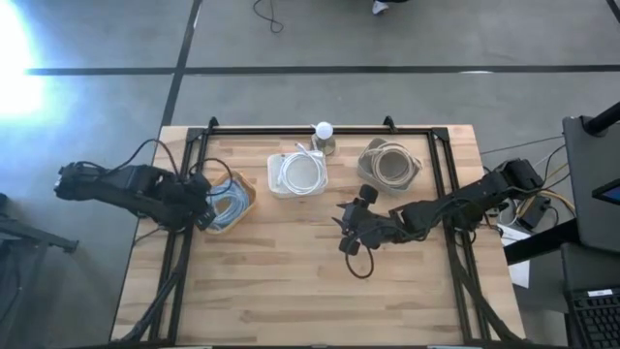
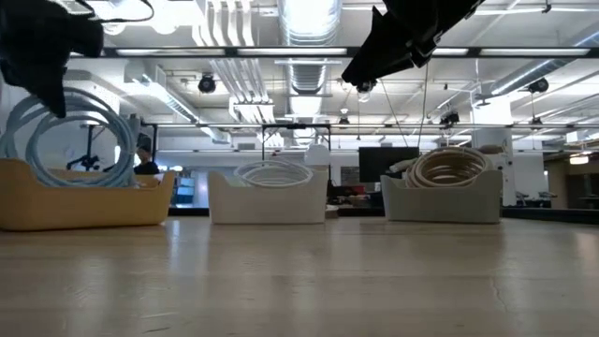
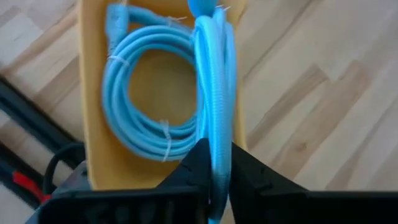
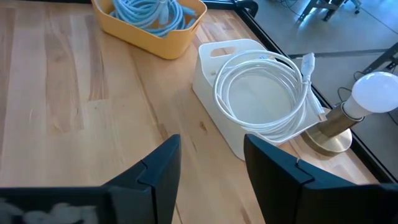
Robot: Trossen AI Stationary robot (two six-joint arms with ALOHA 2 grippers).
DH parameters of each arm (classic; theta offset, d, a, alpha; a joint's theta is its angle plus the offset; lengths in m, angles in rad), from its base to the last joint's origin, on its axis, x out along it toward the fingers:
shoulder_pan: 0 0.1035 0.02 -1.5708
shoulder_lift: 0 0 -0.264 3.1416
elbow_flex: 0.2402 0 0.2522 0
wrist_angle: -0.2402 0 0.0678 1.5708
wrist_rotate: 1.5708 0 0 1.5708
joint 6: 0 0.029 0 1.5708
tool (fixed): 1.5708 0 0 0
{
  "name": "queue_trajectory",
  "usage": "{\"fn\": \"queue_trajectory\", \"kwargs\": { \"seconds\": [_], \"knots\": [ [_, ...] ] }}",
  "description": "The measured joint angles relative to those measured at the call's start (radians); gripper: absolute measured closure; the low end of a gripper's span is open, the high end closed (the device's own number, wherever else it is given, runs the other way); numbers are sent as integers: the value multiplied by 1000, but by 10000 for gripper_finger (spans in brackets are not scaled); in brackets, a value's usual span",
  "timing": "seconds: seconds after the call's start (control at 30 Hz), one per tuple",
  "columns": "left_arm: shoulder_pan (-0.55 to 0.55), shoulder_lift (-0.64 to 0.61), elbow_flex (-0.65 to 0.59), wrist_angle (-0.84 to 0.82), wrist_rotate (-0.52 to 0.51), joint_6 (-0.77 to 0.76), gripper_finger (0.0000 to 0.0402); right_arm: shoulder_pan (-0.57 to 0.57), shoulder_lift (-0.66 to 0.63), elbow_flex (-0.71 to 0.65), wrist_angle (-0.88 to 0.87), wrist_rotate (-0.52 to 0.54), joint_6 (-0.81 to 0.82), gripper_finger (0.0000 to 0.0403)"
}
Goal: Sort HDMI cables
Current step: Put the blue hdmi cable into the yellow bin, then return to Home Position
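- High view: the left gripper (image 1: 205, 211) sat right at the yellow bin (image 1: 244, 202), nearer to it than the right arm was. The right gripper (image 1: 349, 231) hung over bare table, with the white bin (image 1: 275, 184) and beige bin (image 1: 370, 171) beyond it.
- Low view: a light blue coil (image 2: 70, 136) stood on edge in the yellow bin, under the left arm.
- Left wrist view: the left fingers (image 3: 198, 163) pinched that upright coil edge-on; its long line ran straight ahead of them, and a second blue coil (image 3: 146, 99) lay flat in the bin just beside it.
- Right wrist view: the right fingers (image 4: 163, 165) were spread with nothing between them. The white coil (image 4: 261, 93) lay flat in its bin ahead.
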Motion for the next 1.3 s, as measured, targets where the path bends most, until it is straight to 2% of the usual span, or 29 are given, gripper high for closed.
{"fn": "queue_trajectory", "kwargs": {
  "seconds": [0.23, 0.43, 0.8, 0.93, 1.1, 1.3],
  "knots": [
    [0, 3, -30, -3, -15, -8, 309, 0, 0, 0, 0, 0, 0, 235],
    [0, 3, 26, -50, -51, -1, 282, 0, 0, 0, 1, 0, 0, 236],
    [0, 3, 166, -92, -233, -6, 278, 0, 0, 0, 0, 0, -3, 238],
    [0, 3, 195, -83, -371, -2, 278, 0, 0, 0, 1, 0, -9, 242],
    [0, 3, 199, 22, -570, 37, 278, 0, 0, 0, 0, 2, -38, 248],
    [0, 29, 198, 203, -585, 229, 296, 0, -55, 26, -1, 2, -127, 261]
  ]
}}
